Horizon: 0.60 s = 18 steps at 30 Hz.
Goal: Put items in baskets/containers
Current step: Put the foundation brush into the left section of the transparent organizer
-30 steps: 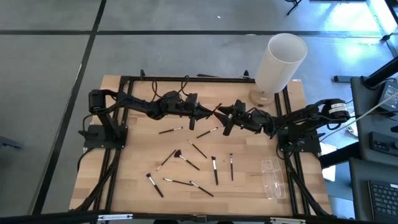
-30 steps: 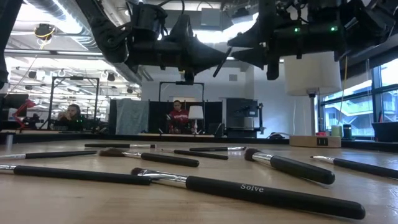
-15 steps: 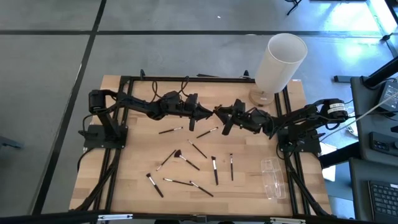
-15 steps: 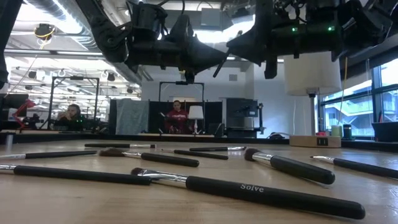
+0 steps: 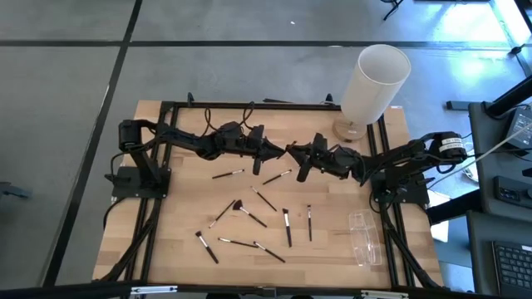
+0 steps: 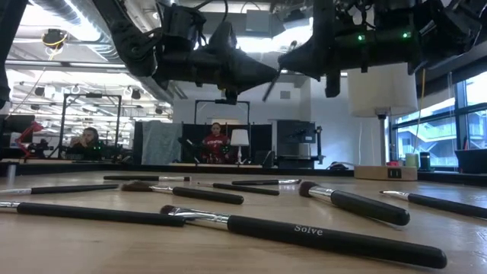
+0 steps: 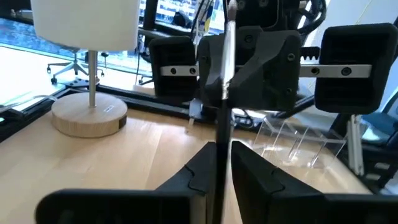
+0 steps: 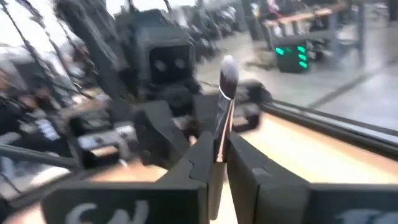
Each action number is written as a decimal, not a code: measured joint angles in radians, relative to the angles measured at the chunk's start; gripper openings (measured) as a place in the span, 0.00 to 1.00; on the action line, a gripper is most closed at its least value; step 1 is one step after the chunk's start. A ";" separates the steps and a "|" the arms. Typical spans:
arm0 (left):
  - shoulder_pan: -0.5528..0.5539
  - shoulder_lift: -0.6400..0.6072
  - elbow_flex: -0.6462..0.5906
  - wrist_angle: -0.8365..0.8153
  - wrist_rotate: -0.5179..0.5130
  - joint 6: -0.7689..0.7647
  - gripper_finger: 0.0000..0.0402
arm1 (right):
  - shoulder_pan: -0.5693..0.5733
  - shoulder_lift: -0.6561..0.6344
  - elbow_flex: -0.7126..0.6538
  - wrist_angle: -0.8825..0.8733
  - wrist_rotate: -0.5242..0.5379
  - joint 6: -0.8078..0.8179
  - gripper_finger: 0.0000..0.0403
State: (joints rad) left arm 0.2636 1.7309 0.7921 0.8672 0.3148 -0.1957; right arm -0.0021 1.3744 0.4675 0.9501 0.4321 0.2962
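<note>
A thin black-handled brush (image 5: 289,148) is up in the air over the table's middle, between my two grippers, which point level at each other. My left gripper (image 5: 278,150) comes from the table's left and is shut on it. My right gripper (image 5: 298,153) comes from the right and is also shut on it. The bristle tip (image 8: 228,71) stands above my right fingers. Several other brushes (image 5: 263,198) lie flat on the wooden table (image 5: 174,208). The clear box (image 5: 364,237) stands near the table's right near corner. My left gripper pinches the brush's black handle (image 7: 219,155) between its two fingers, level from the table's left and across the handle. The brush stands steeply tilted, clear of the table. My right gripper pinches the same brush just below its metal ferrule (image 8: 219,149), level from the table's right and across it. The bristle end points up.
A tall white cylinder (image 5: 374,83) on a round wooden base stands at the far right corner. Black frame rails (image 5: 249,105) run along the table's edges. In the low view, people (image 6: 219,142) sit in the room beyond the table.
My right gripper has shut onto the brush that my left gripper holds up; its fingers stood wide apart a second ago. Neither arm has moved, and the brush has stayed where it was.
</note>
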 joint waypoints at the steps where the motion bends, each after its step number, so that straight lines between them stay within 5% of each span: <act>1: 0.001 0.000 0.000 -0.021 0.001 0.021 0.13 | 0.000 -0.015 0.001 -0.047 0.015 0.006 0.10; 6: 0.010 0.000 0.000 -0.081 0.000 0.064 0.21 | 0.005 -0.158 0.058 -0.395 0.021 0.045 0.09; 11: 0.025 0.000 0.000 -0.117 -0.001 0.067 0.30 | 0.065 -0.301 0.207 -0.955 0.020 0.144 0.08; 18: 0.055 0.000 0.000 -0.193 -0.009 0.105 0.37 | 0.318 -0.371 0.421 -1.555 0.152 0.449 0.11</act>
State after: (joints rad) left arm 0.3182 1.7309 0.7921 0.6741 0.3061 -0.0907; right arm 0.3162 1.0037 0.8890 -0.6047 0.5842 0.7451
